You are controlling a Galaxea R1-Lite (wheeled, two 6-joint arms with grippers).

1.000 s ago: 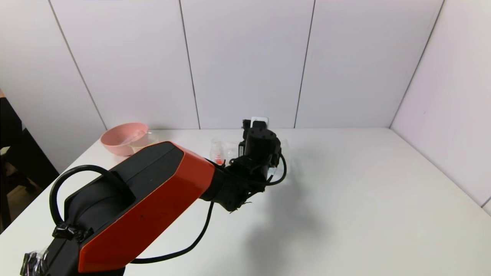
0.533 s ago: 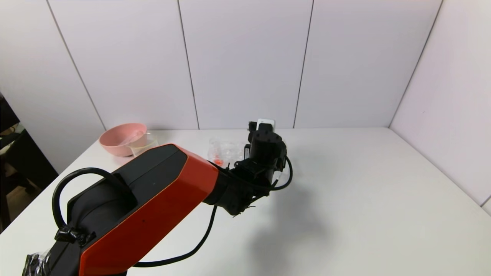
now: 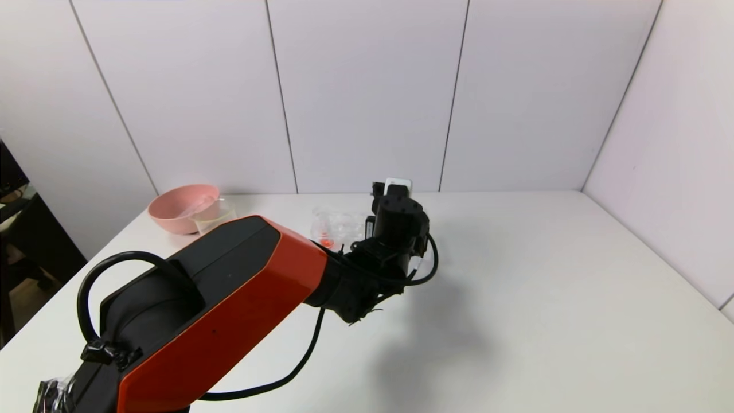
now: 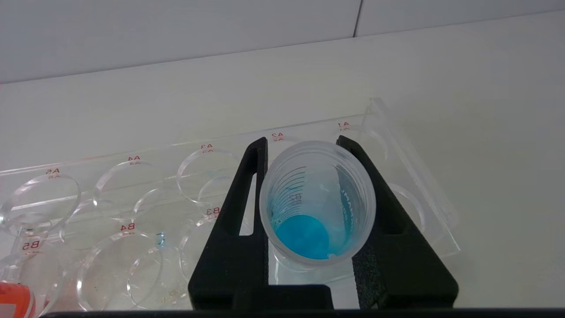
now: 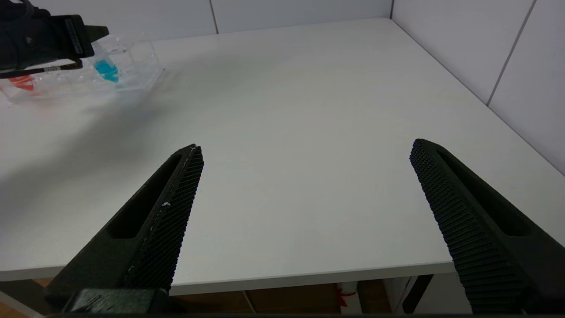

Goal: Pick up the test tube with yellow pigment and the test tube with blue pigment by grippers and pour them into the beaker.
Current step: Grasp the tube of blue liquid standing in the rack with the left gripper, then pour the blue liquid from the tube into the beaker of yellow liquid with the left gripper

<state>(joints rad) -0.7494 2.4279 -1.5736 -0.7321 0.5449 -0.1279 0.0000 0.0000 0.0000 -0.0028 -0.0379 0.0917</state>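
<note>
Two black fingers (image 4: 247,207) of the left gripper (image 4: 317,207) flank the blue tube (image 4: 317,205), one on each side, touching its wall; blue liquid sits at its bottom. Tube stands in the clear rack (image 4: 410,163), in the hole marked B2. Orange-red tube (image 4: 15,300) occupies the rack's other end. Rack rests on the white table (image 3: 545,298) near the back wall; left arm (image 3: 229,298), part orange, reaches to it. Pink bowl (image 3: 180,206) sits at the table's far left, a clear cup (image 3: 215,215) just beside it. Right gripper (image 5: 304,221): fingers spread wide, holding nothing, over the table's near edge, well apart from the rack.
</note>
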